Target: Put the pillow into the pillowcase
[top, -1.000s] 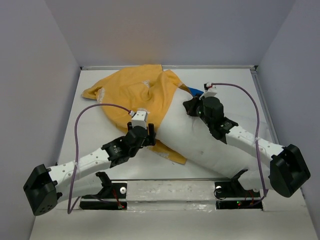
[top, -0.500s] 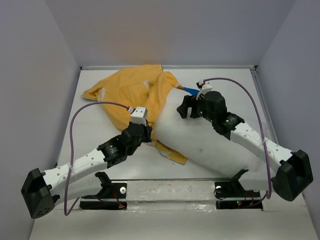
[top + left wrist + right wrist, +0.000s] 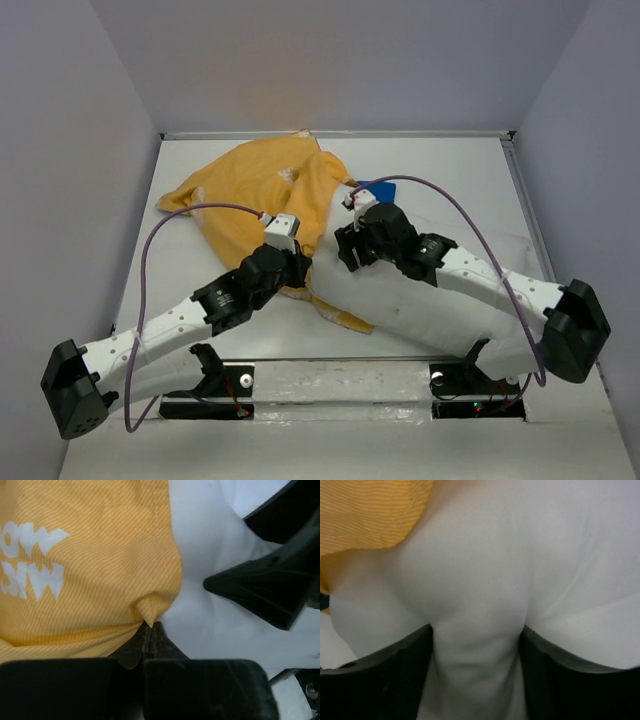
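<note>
On the table point(image 3: 450, 175), my left pincer point(image 3: 150, 630), pinching the pillowcase point(image 3: 255, 185) hem, should hold taut while my right pincer point(image 3: 477, 647), clamping the pillow point(image 3: 430, 300), shoves it inside.

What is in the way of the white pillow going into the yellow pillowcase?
Nothing that shows. The pillowcase's orange edge already lies over the far end of the pillow. The left tool pinches that edge, and the right tool grips a fold of the pillow. No other thing lies between them.
</note>
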Tool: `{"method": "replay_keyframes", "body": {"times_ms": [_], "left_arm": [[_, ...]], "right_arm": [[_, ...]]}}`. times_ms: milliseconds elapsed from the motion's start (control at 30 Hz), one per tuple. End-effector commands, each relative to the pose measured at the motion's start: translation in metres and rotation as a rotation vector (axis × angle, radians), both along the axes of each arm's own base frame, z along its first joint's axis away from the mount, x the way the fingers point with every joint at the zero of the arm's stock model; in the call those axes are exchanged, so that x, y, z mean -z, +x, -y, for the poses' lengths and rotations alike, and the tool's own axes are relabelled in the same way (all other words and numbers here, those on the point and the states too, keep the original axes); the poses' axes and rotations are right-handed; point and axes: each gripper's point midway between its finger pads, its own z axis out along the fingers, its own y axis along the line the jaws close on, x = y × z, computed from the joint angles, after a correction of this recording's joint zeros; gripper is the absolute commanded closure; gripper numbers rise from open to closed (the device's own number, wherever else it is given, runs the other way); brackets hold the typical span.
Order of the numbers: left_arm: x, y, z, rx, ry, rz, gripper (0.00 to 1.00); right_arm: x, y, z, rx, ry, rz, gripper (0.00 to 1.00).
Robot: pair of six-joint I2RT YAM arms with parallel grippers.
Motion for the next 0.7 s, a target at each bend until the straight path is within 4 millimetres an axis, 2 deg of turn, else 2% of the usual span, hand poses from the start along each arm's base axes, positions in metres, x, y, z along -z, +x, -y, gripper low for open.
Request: {"method": "replay_keyframes", "body": {"times_ms": [0,33,67,133,167,200,233,267,300,333,367,400,433,467,500,567,600,633,667], "left_arm": [[-0.094,0.0,0.03,0.088,-0.261,0.136,1.0],[-0.106,-0.002,0.032,0.103,-0.287,0.146,1.0],[-0.113,-0.006,0.037,0.137,-0.305,0.151,1.0],[-0.131,-0.009,0.04,0.161,-0.334,0.172,1.0],[-0.134,-0.011,0.043,0.182,-0.338,0.169,1.0],[-0.138,-0.013,0.045,0.196,-0.346,0.172,1.0],[-0.144,-0.015,0.048,0.213,-0.364,0.171,1.0],[-0.145,-0.02,0.054,0.251,-0.381,0.164,1.0],[-0.144,-0.022,0.058,0.267,-0.393,0.156,1.0],[-0.149,-0.027,0.063,0.3,-0.433,0.149,1.0],[-0.147,-0.031,0.067,0.329,-0.447,0.137,1.0],[-0.146,-0.034,0.068,0.34,-0.46,0.129,1.0],[-0.141,-0.036,0.07,0.353,-0.467,0.117,1.0],[-0.138,-0.038,0.071,0.355,-0.473,0.102,1.0],[-0.132,-0.039,0.069,0.355,-0.467,0.09,1.0],[-0.126,-0.042,0.067,0.355,-0.463,0.076,1.0],[-0.125,-0.044,0.066,0.36,-0.467,0.073,1.0],[-0.12,-0.046,0.066,0.366,-0.463,0.061,1.0],[-0.117,-0.048,0.07,0.387,-0.461,0.05,1.0]], "right_arm": [[0.043,-0.019,-0.033,-0.118,-0.022,-0.158,0.47],[0.029,-0.015,-0.053,-0.153,0.068,-0.135,0.57],[0.029,-0.016,-0.065,-0.173,0.108,-0.159,0.64],[0.009,-0.02,-0.091,-0.264,0.223,-0.161,0.65],[0.005,-0.02,-0.101,-0.288,0.254,-0.172,0.63],[0.001,-0.02,-0.107,-0.305,0.278,-0.174,0.68],[-0.011,-0.01,-0.114,-0.291,0.318,-0.13,0.86],[-0.013,-0.001,-0.116,-0.227,0.345,-0.134,1.0],[-0.021,0.02,-0.113,-0.122,0.364,-0.076,1.0],[-0.027,0.028,-0.114,-0.062,0.401,-0.078,1.0],[-0.036,0.04,-0.109,-0.001,0.438,-0.057,1.0],[-0.054,0.044,-0.106,0.033,0.493,-0.029,1.0],[-0.073,0.064,-0.097,0.117,0.555,0.034,1.0],[-0.082,0.074,-0.087,0.189,0.592,0.047,1.0],[-0.102,0.086,-0.072,0.287,0.623,0.108,1.0],[-0.124,0.102,-0.046,0.4,0.669,0.169,1.0],[-0.134,0.107,-0.034,0.441,0.691,0.197,1.0],[-0.155,0.109,-0.014,0.52,0.72,0.255,1.0],[-0.164,0.11,-0.001,0.561,0.708,0.305,1.0]]}}
